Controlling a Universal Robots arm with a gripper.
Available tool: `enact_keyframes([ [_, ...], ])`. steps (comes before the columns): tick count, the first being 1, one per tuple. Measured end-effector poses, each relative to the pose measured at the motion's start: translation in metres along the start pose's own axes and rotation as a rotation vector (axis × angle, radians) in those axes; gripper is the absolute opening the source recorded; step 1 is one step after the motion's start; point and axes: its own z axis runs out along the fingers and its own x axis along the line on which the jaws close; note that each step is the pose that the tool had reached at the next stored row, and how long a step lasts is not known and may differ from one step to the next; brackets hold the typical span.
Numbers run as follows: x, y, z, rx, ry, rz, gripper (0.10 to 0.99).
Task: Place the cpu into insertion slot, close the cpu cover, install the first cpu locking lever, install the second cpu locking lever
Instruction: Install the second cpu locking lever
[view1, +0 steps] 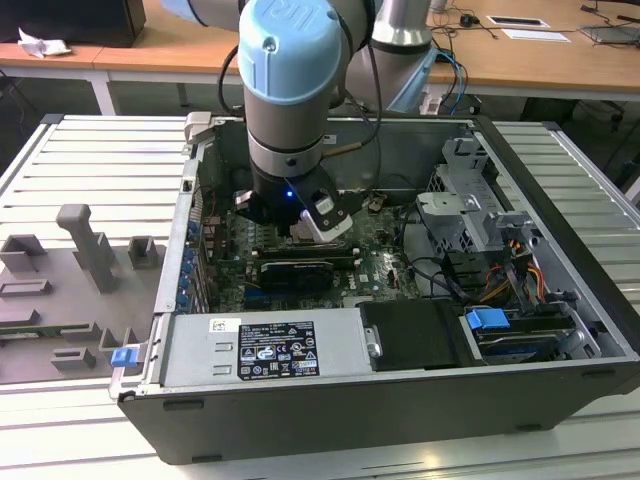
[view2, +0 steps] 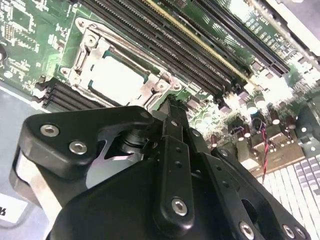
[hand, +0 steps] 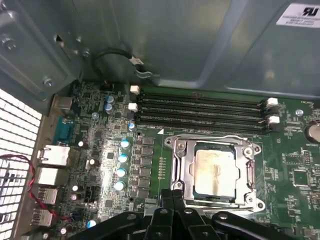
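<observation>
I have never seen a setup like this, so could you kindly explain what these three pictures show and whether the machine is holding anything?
The exterior view shows a robot arm reaching down into an open computer case that lies on a slatted table. The other two pictures come from cameras riding near the arm's wrist, looking down past the black gripper at the green motherboard. In both wrist views the cpu already sits in the insertion slot, with the silvery cpu cover lying down around it. Long black memory slots run alongside. The gripper hangs close above the slot's edge, fingers together, holding nothing that I can see.
</observation>
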Motion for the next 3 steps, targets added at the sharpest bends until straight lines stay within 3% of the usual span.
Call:
enact_keyframes([
  [3, 0.0, 0.0004, -0.0014, 0.0, -0.0001, 0.0, 0.106],
])
